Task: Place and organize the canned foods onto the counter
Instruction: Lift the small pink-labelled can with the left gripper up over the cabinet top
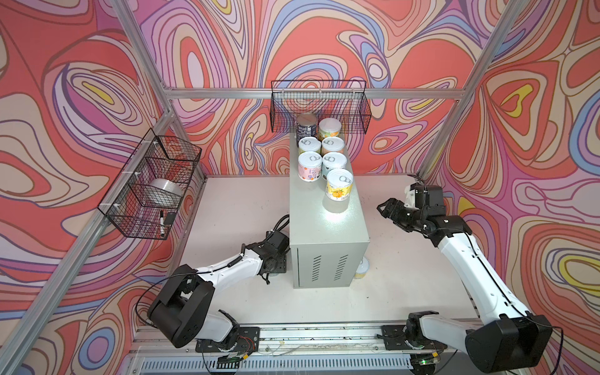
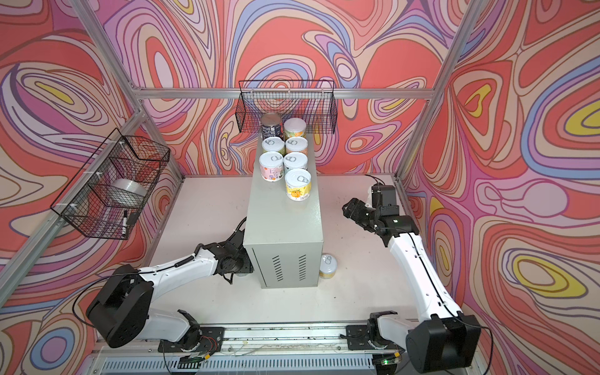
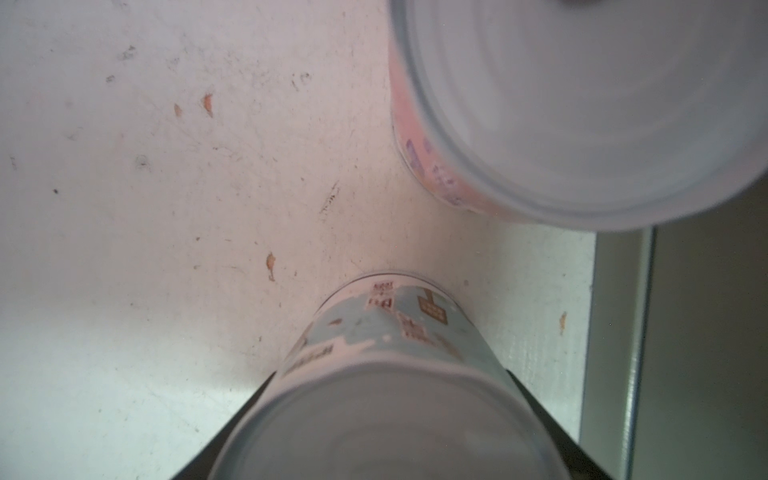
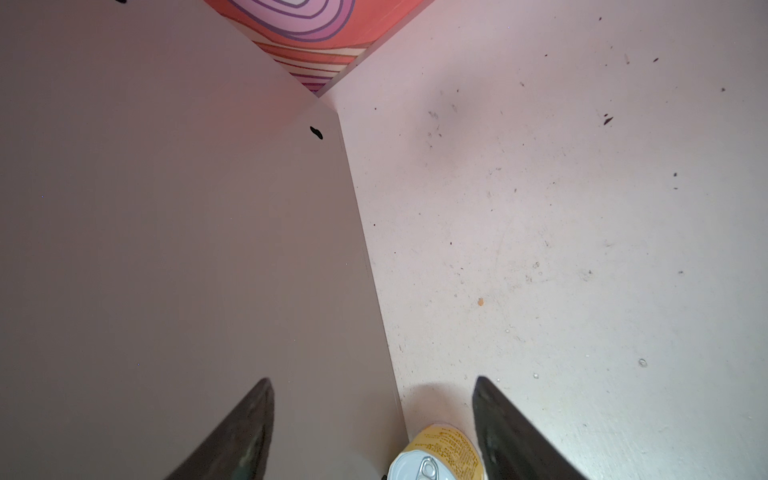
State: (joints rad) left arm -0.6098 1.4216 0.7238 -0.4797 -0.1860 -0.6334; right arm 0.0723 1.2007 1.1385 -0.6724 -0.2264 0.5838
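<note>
One upright blue can [image 3: 374,332] is bracketed by the left end effector [image 3: 390,386] — grip cannot be told. The counter [image 1: 324,227] is set just right.

Finding: no text, brand, number or sign can be read in any view.

- Label of the pale blue can [image 3: 386,328]: small brown print blocks, blurred.
- Label of the pink can [image 3: 417,160]: purple characters, blurred.
- Label of the yellow can [image 4: 449,449]: rows of dark fine print, too small to read.
- Label of the dark navy can [image 1: 306,129], at the far edge of the surface [image 1: 324,227]: pale lettering, illegible in both top views.
</note>
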